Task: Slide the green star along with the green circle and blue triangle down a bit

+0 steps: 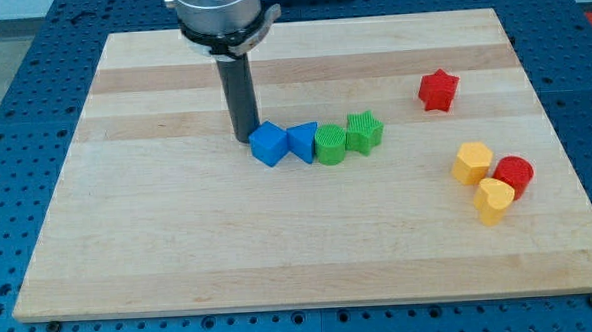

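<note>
A green star [365,132], a green circle [330,144] and a blue triangle [302,142] sit in a touching row near the board's middle. A blue cube [268,143] ends the row on the view's left. My tip [243,138] rests on the board just left of the blue cube, at its upper left side, touching or nearly touching it. The rod rises straight up to the arm's head at the view's top.
A red star [438,90] lies at the upper right. A yellow hexagon [472,163], a red circle [514,174] and a yellow heart [494,199] cluster at the right. The wooden board [180,251] sits on a blue table.
</note>
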`<state>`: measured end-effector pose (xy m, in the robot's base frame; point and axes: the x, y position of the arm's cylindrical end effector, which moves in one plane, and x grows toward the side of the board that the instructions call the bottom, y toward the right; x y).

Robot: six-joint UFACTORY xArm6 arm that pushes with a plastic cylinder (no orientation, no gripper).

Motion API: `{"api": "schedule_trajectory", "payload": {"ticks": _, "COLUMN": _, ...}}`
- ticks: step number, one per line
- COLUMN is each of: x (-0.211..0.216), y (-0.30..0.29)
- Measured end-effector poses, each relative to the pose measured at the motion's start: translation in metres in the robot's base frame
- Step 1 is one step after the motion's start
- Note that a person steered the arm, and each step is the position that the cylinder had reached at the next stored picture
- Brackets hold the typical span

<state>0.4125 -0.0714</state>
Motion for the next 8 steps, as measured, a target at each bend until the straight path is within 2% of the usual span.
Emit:
{"api": "schedule_trajectory", "payload": {"ticks": 1, "x": 0.0, "y": -0.004}}
{"api": "schedule_trajectory", "payload": {"ticks": 3, "x": 0.01, "y": -0.092}}
{"api": "schedule_trajectory", "payload": {"ticks": 5, "x": 0.081, "y": -0.103}}
{"api": "schedule_trajectory", "payload": {"ticks": 6, "x": 0.085, "y": -0.073}}
{"api": "schedule_trajectory", "payload": {"ticks": 8, "x": 0.085, "y": 0.05}}
